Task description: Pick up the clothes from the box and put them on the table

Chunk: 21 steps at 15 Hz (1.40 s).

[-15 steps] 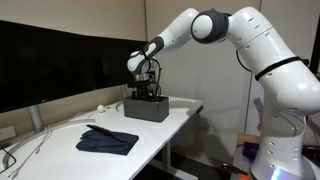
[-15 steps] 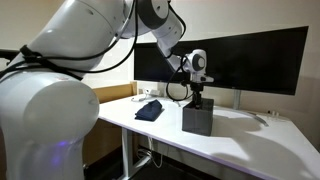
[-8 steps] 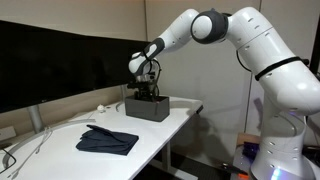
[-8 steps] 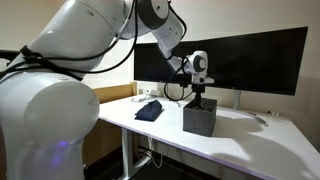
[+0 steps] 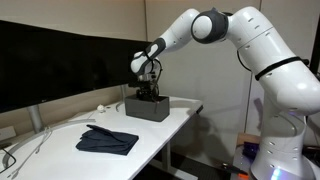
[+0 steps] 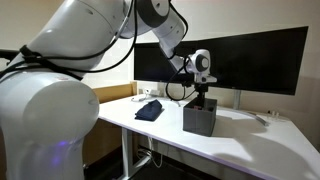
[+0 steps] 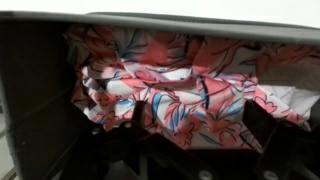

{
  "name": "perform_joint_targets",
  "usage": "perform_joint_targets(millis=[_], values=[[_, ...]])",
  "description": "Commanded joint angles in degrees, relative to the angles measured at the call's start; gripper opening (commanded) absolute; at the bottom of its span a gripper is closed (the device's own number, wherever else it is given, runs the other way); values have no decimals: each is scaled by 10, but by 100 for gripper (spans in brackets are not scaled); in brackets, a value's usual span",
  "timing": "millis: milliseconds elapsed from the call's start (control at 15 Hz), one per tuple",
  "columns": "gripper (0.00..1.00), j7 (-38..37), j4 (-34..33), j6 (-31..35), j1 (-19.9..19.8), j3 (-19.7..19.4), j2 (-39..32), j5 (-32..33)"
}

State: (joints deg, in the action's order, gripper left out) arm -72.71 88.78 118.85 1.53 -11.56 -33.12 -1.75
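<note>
Jaws spread over the floral garment [image 7: 232,100], we risk pinching one fold or snagging the wall of the box [image 7: 35,100] at 9 o'clock.

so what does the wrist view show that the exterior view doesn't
Only the wrist view: the pink-and-red pattern of the garment, crumpled inside the box; from outside the box walls hide most of it.
Only in an exterior view: the navy garment lying on the white table, the white arm and the dark monitor behind.
Both: the dark box, with the open hand lowered at its top.
</note>
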Motion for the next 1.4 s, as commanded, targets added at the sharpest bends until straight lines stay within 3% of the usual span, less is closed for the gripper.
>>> perform_joint_targets(millis=[0, 600, 667, 800, 1333], values=[[100, -14, 18, 10, -8, 2, 5, 10], [100, 25, 2, 2, -16, 13, -41, 6], [75, 35, 5, 9, -17, 16, -40, 4], [68, 48, 7, 12, -15, 16, -37, 10], [16, 81, 3, 13, -16, 18, -39, 8]])
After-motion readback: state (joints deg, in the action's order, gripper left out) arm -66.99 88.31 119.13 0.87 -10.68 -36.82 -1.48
